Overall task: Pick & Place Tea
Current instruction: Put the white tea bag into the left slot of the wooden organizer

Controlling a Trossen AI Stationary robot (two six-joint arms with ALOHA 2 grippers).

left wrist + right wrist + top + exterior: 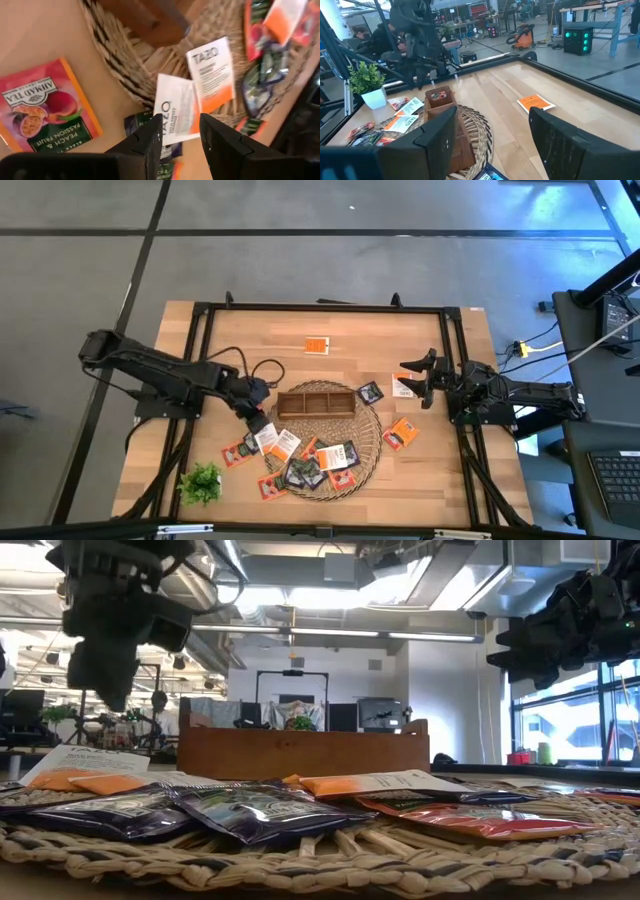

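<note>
Several tea sachets (pixel 310 460) lie spread over the near half of a round wicker mat (pixel 330 492), and some lie on the table beside it. My left gripper (pixel 182 135) hangs open, tilted down over the mat's left rim. It is just above a white-and-orange sachet (pixel 172 107) and touches nothing. Next to that one lies a second sachet of the same kind (pixel 212 72), and a red-and-orange fruit sachet (pixel 47 112) rests flat on the wood. My right gripper (pixel 412 380) stands open and level at the mat's right side, above the table.
A brown wooden tray (pixel 316 401) stands on the far part of the mat. A lone orange sachet (pixel 317 346) lies on the far side of the table. A small green plant (pixel 201 482) stands at the near left corner. A black frame runs around the table.
</note>
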